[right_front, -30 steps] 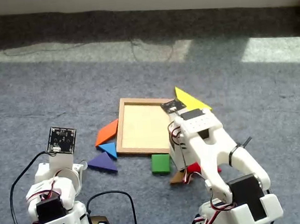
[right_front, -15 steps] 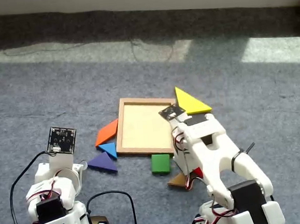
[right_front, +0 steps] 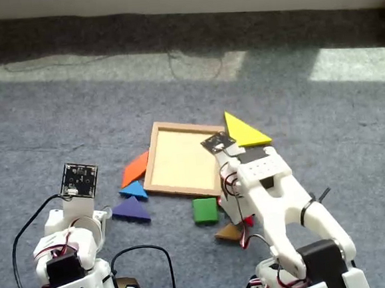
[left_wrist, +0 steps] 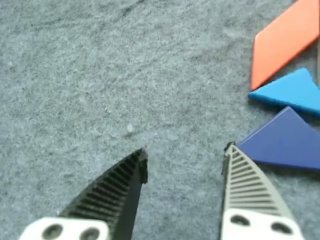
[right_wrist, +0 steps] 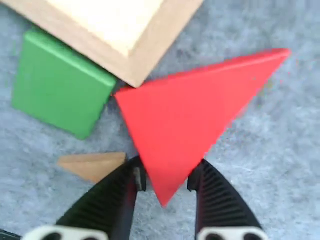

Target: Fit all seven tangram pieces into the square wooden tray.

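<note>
The square wooden tray [right_front: 151,162] lies on the carpet with nothing inside it. My right gripper [right_wrist: 165,182] is closing on the pointed corner of the red triangle [right_wrist: 185,115], whose other corner touches the tray's corner [right_wrist: 155,45]. From above, the right arm [right_front: 269,184] hides most of the red triangle [right_front: 250,221]. The yellow triangle [right_front: 245,132] lies at the tray's far right corner. The orange parallelogram [right_front: 136,168], light blue triangle [right_front: 134,189] and dark blue triangle [right_front: 132,209] lie left of the tray. My left gripper [left_wrist: 182,157] hangs open over carpet beside the dark blue triangle [left_wrist: 282,142].
A green square [right_front: 206,209] sits just in front of the tray, with a small tan triangle [right_front: 229,232] next to it. Grey carpet stretches free beyond the tray and to the far left. A black cable [right_front: 144,254] loops near the left arm's base.
The right arm has shifted left and slightly back over the tray's near right corner. The tray has slid and turned slightly left, nudging the orange and light blue pieces. The left arm is still.
</note>
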Controlling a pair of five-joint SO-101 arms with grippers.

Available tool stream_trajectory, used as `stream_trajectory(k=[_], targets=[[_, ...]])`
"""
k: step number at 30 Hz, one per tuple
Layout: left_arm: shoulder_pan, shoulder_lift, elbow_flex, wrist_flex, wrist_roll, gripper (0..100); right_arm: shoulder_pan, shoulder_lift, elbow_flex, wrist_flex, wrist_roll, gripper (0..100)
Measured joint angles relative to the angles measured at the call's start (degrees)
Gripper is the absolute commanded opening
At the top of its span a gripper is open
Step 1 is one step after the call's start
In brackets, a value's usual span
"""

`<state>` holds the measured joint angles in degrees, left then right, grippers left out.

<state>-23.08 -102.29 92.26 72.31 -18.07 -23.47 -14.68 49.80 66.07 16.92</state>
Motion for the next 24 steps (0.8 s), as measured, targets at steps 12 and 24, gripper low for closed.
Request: stream_trajectory(k=[12, 24], targets=[[0.0, 0.0, 0.0, 0.0, 0.0, 25, 0.1, -12.1, 0.1, 0.1, 0.2, 5.6], [0.0, 0.0, 0.0, 0.0, 0.0, 25, -9.5, -7.7, -1.9, -16.9, -1.7, 5.9]])
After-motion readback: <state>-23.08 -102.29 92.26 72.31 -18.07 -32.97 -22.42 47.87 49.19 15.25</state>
